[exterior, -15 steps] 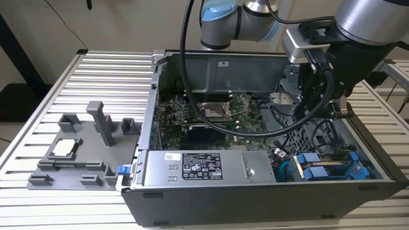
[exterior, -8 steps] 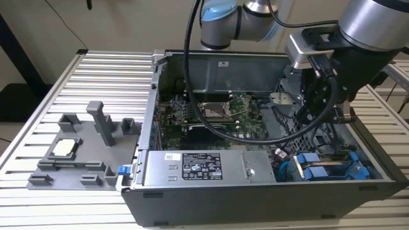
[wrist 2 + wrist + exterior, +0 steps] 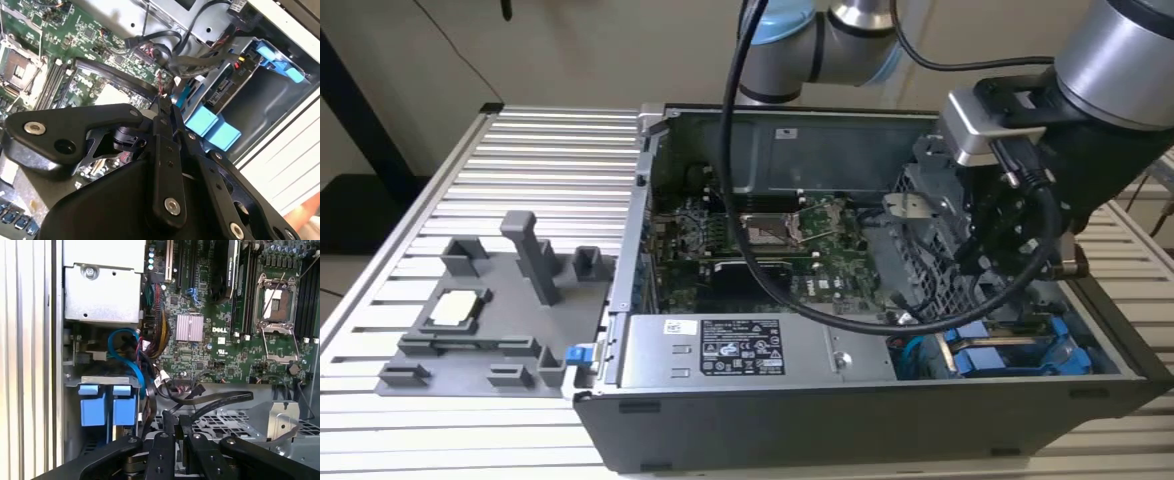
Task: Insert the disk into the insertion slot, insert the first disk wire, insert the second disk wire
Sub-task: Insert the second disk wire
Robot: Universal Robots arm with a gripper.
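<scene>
My gripper (image 3: 161, 104) is deep inside the open computer case, beside the drive cage at the exterior view's right. Its black fingers (image 3: 169, 426) are pressed together. A flat black wire (image 3: 215, 400) arcs across the perforated cage and ends right at the fingertips; whether it is pinched between them I cannot tell. The disk (image 3: 226, 92) sits in the cage, its blue frame tabs (image 3: 215, 127) facing the motherboard. Beside it is the insertion slot (image 3: 272, 102), a dark grey bay. In the first wrist view the same blue tabs (image 3: 107, 407) lie close to the fingers.
A silver power-supply box (image 3: 734, 350) fills the case's front. The green motherboard (image 3: 774, 240) lies behind it, with red and blue wire bundles (image 3: 150, 340) near the cage. A grey fixture (image 3: 480, 320) rests on the slatted table. The arm's thick black cable (image 3: 854, 315) loops into the case.
</scene>
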